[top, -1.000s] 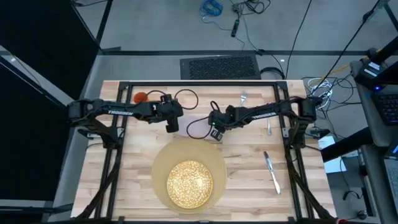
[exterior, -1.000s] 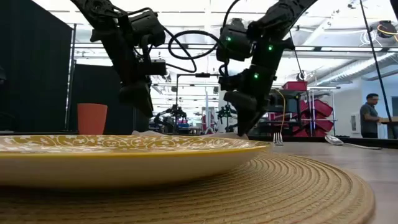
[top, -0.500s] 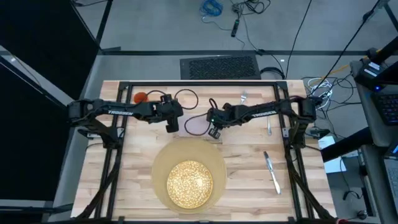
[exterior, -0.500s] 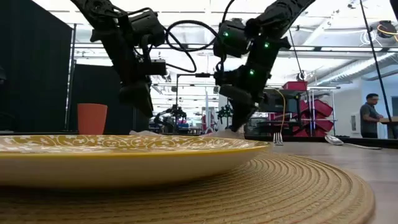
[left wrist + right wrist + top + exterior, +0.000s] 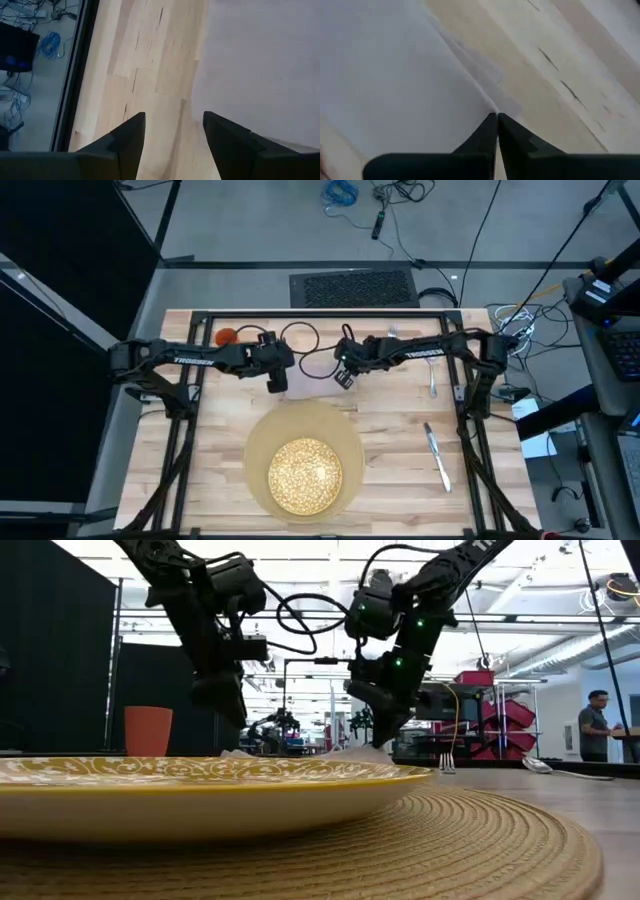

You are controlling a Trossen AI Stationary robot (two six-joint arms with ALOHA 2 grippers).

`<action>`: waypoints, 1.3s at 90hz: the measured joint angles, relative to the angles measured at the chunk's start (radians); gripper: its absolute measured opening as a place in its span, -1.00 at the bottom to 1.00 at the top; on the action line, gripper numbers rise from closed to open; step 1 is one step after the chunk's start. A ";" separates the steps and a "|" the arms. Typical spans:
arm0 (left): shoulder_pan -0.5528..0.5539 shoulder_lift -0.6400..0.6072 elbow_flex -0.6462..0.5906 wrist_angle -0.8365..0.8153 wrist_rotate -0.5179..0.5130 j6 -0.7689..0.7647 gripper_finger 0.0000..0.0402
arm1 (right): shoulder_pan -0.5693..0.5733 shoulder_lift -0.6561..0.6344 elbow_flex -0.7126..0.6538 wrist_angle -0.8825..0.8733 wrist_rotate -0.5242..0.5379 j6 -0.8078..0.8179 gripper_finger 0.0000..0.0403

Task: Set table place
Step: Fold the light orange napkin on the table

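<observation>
Pale wooden planks framed by a black metal rail make up your worktop (image 5: 390,450), seen from above with a grey floor and loose cables beyond it. A big round tan woven mat (image 5: 262,442) lies near the front edge with a gold-speckled round plate (image 5: 305,474) on it; a small orange cup (image 5: 226,335) stands at the far left corner, and a steel knife (image 5: 437,457) lies well to the right of the mat. Between the two arms, just behind the mat, lies the pinkish-grey cloth napkin (image 5: 312,380). From table height you see the plate rim close up and both arms coming down behind it, with the napkin's corner lifted under the right end effector (image 5: 368,736). In the left wrist view your left end effector (image 5: 173,131) hangs with its fingers spread apart over bare wood, the napkin's edge just beside it and nothing held. In the right wrist view the fingers are pinched together on a raised fold of the cloth. Judge the napkin as light, limp and thin: it will drape and drag rather than hold shape, so take it by an edge or corner, and expect a pinch at one point to let the rest trail.
</observation>
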 joint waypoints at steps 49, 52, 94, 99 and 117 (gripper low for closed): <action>0.085 0.014 0.001 0.033 0.214 -0.055 -0.06 | 0.009 -0.015 0.001 0.020 -0.015 -0.020 -0.09; 0.107 0.019 0.001 0.032 0.217 -0.068 -0.07 | 0.015 -0.021 0.001 0.019 -0.015 -0.029 -0.08; 0.243 0.129 0.004 0.063 0.452 -0.162 -0.07 | 0.106 -0.277 0.002 -0.071 -0.011 -0.160 -0.09; 0.243 0.146 0.004 0.088 0.452 -0.179 -0.07 | 0.120 -0.317 0.002 -0.099 -0.011 -0.156 -0.09; 0.244 0.187 0.004 0.145 0.490 -0.201 -0.07 | 0.174 -0.425 0.002 -0.131 -0.004 -0.139 -0.09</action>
